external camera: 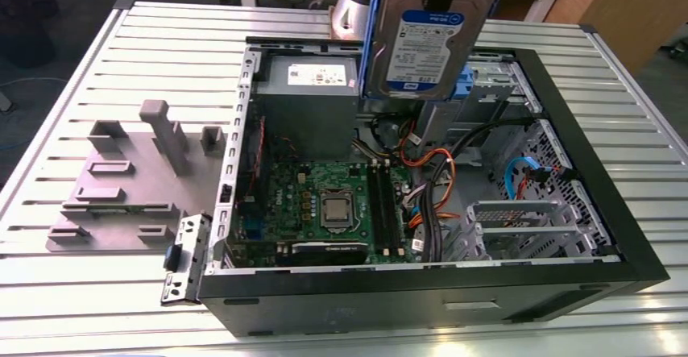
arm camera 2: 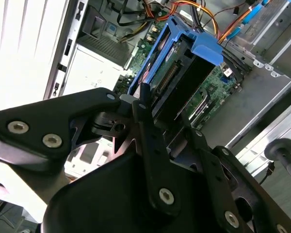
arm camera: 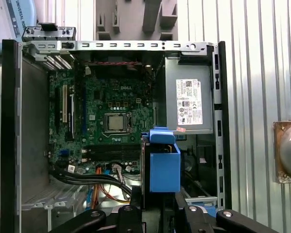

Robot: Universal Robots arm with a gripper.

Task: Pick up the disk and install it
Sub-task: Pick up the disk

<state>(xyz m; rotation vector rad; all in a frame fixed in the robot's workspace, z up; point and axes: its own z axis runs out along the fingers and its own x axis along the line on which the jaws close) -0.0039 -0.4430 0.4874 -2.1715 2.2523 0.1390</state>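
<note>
Slatted metal tabletop [external camera: 97,59] lies under everything we see, and an open computer case [external camera: 376,300] rests on it. We find the gripper [arm camera 2: 164,108] pinching the disk [external camera: 430,44]: its black fingers [arm camera 2: 148,127] press on the two broad faces of the drive, which sits in the blue carrier bracket [arm camera 2: 206,48]. In the exterior view the disk hangs upright, its label facing the camera, over the far part of the open case. Just beside it, toward the exterior view's left, sits the grey power supply [external camera: 309,79] with its white sticker. Nearer the camera we see the green motherboard [external camera: 322,172] with the processor [external camera: 337,209] in its middle, and orange and black cables [external camera: 430,172] toward the exterior view's right. In the first wrist view the bracket [arm camera: 164,167] stands over the case's interior, near the power supply. A grey moulded fixture [external camera: 129,180] lies on the table outside the case, on the exterior view's left.
</note>
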